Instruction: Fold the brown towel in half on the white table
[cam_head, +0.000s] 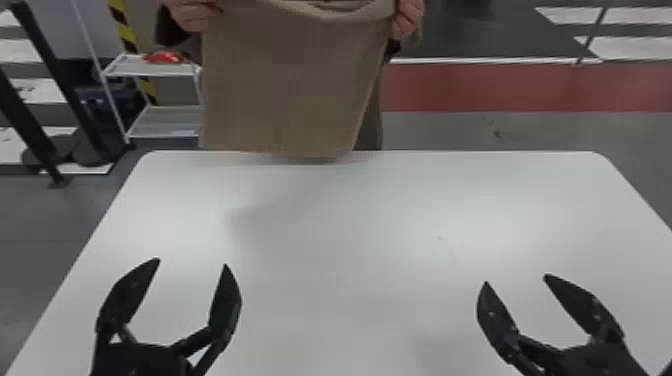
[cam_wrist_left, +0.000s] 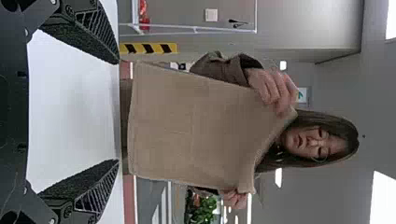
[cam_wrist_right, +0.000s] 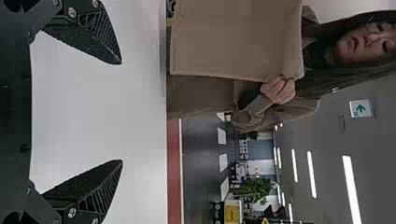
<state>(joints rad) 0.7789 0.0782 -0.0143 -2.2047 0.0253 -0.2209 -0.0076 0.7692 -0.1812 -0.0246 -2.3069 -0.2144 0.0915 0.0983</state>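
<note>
Brown towel (cam_head: 295, 85) — hanging at surface (cam_head: 350, 215)'s far edge; left gripper (cam_head: 192, 262), right gripper (cam_head: 516, 279) — jaws standing spread, best waiting until towel's lying flat.

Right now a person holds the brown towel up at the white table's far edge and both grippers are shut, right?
Not quite: the head view shows the left gripper and right gripper open. The person does hold the brown towel up at the white table's far edge.
</note>
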